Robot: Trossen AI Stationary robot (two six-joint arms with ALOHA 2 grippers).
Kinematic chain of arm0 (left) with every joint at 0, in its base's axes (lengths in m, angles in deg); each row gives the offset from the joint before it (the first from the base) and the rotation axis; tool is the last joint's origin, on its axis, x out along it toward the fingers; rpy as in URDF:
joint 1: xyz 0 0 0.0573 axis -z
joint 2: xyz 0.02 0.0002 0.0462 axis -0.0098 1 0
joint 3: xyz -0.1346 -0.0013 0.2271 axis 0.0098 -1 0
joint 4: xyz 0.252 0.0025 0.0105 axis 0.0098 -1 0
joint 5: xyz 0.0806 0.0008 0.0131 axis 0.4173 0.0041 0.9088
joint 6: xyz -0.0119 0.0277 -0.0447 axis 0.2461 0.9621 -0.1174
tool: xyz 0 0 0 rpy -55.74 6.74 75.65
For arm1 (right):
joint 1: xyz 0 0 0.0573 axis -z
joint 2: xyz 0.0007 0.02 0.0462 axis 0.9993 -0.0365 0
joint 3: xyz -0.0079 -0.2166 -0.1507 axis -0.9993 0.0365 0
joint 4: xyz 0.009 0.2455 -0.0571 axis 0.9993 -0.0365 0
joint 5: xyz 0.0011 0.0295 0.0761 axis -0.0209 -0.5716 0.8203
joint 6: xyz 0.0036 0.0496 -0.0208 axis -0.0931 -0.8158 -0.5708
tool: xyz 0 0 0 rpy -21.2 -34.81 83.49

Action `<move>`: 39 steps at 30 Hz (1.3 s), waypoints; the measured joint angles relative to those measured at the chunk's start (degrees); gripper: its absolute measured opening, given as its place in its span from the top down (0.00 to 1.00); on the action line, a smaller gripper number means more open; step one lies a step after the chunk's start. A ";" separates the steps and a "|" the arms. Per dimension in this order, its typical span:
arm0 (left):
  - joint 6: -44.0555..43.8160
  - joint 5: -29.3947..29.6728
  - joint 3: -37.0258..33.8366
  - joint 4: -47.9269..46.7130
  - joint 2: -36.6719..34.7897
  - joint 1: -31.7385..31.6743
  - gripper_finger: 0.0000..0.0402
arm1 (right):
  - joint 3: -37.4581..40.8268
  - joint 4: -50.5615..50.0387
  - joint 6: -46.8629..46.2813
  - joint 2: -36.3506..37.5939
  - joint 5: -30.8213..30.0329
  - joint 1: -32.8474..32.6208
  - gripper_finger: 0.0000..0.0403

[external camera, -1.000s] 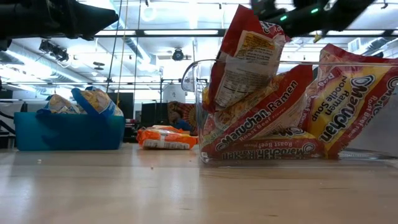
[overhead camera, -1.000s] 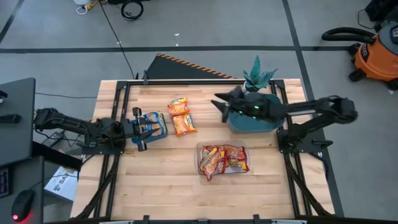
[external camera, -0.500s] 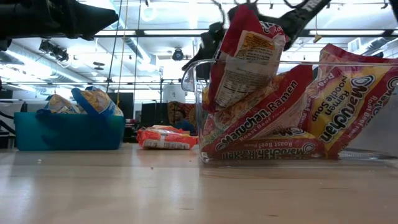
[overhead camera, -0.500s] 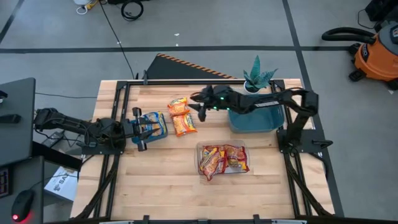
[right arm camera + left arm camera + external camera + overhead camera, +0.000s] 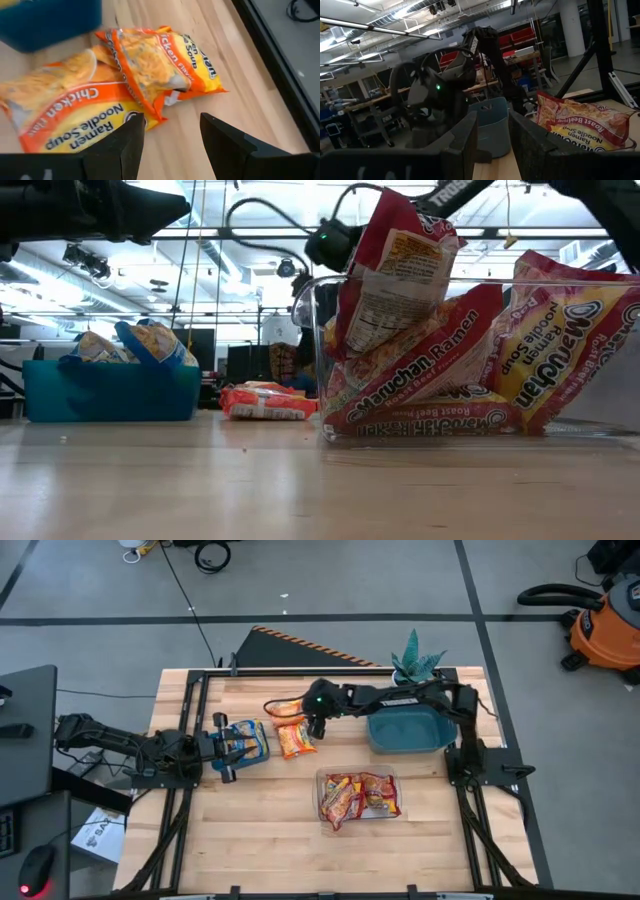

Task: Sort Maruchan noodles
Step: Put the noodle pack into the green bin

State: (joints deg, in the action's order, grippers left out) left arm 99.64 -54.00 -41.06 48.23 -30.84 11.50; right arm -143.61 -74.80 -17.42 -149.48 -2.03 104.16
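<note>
Reaching over the two orange-trimmed chicken packets [image 5: 291, 726] at upper centre of the high view, the right gripper [image 5: 318, 722] appears to be lining up a pick. Judgement: the step in hand is taking one of these two for sorting.

Left side of the high view: the left gripper [image 5: 222, 747] sits at the left table edge beside a small blue bin [image 5: 246, 740] holding blue-trimmed packets. Its wrist view shows its fingers [image 5: 465, 145] with a narrow gap and nothing between them. This arm waits.

Centre: the right wrist view shows the two chicken packets overlapping, the farther packet [image 5: 167, 62] lying partly across the nearer one [image 5: 75, 117]. The right gripper's fingers [image 5: 222, 142] are spread moderately wide, above the wood, touching neither packet and holding nothing.

Recommendation, as judgement:
- Take the overlying packet first, since lifting the lower one would drag its neighbour.
- Centre the jaws across the packet's short side, away from the overlap.
- Descend squarely; glossy film is likely to slip or crumple under an off-centre pinch.

Lower centre: a clear tray [image 5: 321, 783] holds the red-trimmed roast beef packets [image 5: 359, 795], stacked and leaning in the low view.

Right: a larger blue tub [image 5: 409, 730] stands by a potted plant [image 5: 415, 663], well apart from the gripper; its inside looks bare.
</note>
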 joint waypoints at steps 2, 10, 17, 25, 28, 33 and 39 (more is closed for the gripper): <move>0.00 -0.01 0.02 -0.02 0.00 0.00 0.71 | -1.65 -0.68 1.14 -1.54 -0.72 -0.37 0.51; 0.00 0.01 0.02 -0.04 0.00 0.00 0.71 | -4.69 -0.69 1.78 -6.15 -2.11 -0.81 0.51; 0.00 0.01 0.02 -0.04 0.00 0.02 0.71 | -4.56 -0.16 0.77 -7.89 -1.98 0.11 0.61; 0.00 0.02 0.04 -0.17 0.00 0.02 0.71 | -4.19 0.86 0.31 -8.07 -2.42 0.13 0.85; 0.00 0.01 0.04 -0.17 0.00 0.02 0.71 | -4.19 1.52 0.31 -8.07 -2.35 0.11 0.95; 0.00 0.02 0.04 -0.17 0.00 0.02 0.71 | -4.19 2.34 0.31 -8.07 -2.36 0.12 0.97; 0.00 0.00 0.04 -0.18 0.00 0.01 0.71 | -4.17 3.54 0.75 -7.21 -6.49 -0.11 0.99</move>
State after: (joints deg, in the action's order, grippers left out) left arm 99.64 -54.00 -41.02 48.05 -30.84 11.51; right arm -147.78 -71.27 -16.68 -156.69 -8.52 104.05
